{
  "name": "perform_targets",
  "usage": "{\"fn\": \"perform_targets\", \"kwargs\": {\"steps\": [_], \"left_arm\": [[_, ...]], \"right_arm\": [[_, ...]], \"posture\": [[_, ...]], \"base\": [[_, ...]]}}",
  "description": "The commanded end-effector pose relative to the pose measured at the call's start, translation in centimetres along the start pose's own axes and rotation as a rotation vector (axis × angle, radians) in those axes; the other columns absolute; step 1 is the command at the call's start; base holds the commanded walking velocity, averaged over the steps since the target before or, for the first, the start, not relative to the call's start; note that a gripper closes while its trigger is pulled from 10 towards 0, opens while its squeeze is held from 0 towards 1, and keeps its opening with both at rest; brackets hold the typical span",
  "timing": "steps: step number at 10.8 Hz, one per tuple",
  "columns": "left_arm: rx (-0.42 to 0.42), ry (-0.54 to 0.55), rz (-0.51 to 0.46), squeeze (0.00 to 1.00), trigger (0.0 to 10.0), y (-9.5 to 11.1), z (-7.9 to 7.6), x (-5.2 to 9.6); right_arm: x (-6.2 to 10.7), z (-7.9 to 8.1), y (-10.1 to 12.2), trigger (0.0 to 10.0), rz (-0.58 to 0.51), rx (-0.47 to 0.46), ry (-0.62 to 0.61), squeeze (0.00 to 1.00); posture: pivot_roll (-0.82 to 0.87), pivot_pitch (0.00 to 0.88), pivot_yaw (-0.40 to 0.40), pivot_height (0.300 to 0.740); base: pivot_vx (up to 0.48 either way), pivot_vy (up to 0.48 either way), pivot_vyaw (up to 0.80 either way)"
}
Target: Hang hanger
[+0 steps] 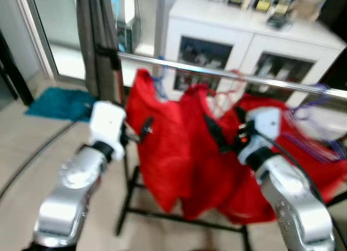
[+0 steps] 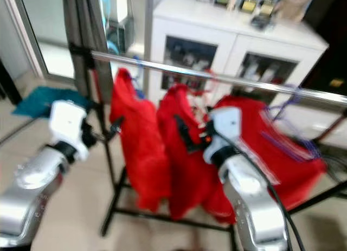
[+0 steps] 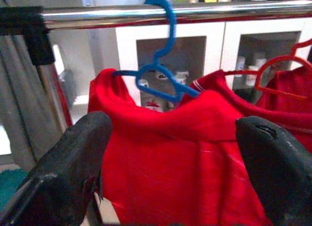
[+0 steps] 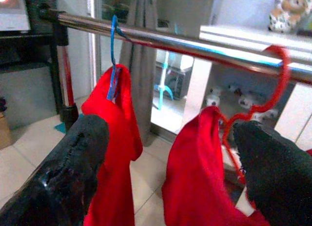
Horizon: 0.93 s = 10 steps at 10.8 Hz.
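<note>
A chrome rail (image 1: pixel 217 72) carries red garments (image 1: pixel 162 148) on hangers. A blue hanger (image 3: pixel 163 45) hooks over the rail near its left end, with a red shirt (image 3: pixel 190 157) draped on it. Beside it hangs a red hanger (image 4: pixel 265 101) with another red garment (image 4: pixel 195 177). My left gripper (image 1: pixel 143 127) is open just in front of the blue hanger's shirt, holding nothing. Against the middle garment, my right gripper (image 1: pixel 214 130) is also open and empty, below the rail and facing it.
A purple hanger (image 1: pixel 314 107) with a red garment hangs at the rail's right end. Behind the rack are a white cabinet (image 1: pixel 244 39) with glass doors and a grey curtain (image 1: pixel 95 39). The rack's black base bar (image 1: pixel 179 216) crosses the floor. A teal mat (image 1: pixel 57 103) lies left.
</note>
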<state>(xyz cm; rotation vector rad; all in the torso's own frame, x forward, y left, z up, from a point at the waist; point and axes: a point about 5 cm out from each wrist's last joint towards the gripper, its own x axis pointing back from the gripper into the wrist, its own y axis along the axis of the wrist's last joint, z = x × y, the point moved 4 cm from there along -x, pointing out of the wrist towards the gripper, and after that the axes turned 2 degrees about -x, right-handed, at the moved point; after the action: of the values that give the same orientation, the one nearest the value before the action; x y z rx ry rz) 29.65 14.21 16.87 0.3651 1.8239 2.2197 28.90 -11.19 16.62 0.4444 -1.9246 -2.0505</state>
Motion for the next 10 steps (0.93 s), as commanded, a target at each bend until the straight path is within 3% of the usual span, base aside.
{"fn": "perform_targets", "kwargs": {"steps": [1,2,3,6,7,8,10], "left_arm": [[0.003,-0.019,-0.011,1.0,10.0,0.3,-0.5,-0.1],[0.027,-0.016,-0.009,1.0,10.0,0.3,-0.3,0.0],[0.019,-0.023,-0.008,1.0,10.0,0.3,-0.1,0.1],[-0.046,-0.169,0.024,1.0,10.0,0.0,-0.2,1.1],[-0.067,-0.168,0.036,1.0,10.0,0.0,0.2,1.1],[-0.072,-0.108,0.041,1.0,10.0,-0.1,1.1,0.6],[-0.05,-0.102,0.036,1.0,10.0,-0.1,0.8,0.1]], "right_arm": [[0.0,-0.4,-0.3,10.0,0.024,0.01,0.005,0.0],[-0.3,-0.1,-0.2,10.0,0.026,-0.019,0.044,0.0],[-0.4,0.0,-0.1,10.0,0.021,-0.032,0.058,1.0],[-2.1,0.2,0.7,10.0,0.009,-0.1,0.119,1.0],[-2.4,0.1,0.7,10.0,0.017,-0.113,0.114,1.0],[-2.5,-0.6,-0.3,10.0,0.051,-0.122,0.04,1.0],[-2.0,-1.3,-1.3,10.0,0.063,-0.188,-0.073,1.0]], "posture": [[-0.05,0.0,-0.075,0.74],[-0.04,0.0,-0.075,0.74],[-0.04,0.0,-0.073,0.74],[-0.02,0.0,-0.058,0.74],[-0.02,0.0,-0.057,0.74],[-0.02,0.0,-0.047,0.74],[-0.03,0.0,-0.034,0.74]], "base": [[0.0,-0.48,0.0],[0.0,0.0,0.0],[0.0,0.0,0.0],[0.0,0.0,0.0],[0.0,0.0,0.0],[0.0,0.0,0.0],[0.0,0.381,0.0]]}}
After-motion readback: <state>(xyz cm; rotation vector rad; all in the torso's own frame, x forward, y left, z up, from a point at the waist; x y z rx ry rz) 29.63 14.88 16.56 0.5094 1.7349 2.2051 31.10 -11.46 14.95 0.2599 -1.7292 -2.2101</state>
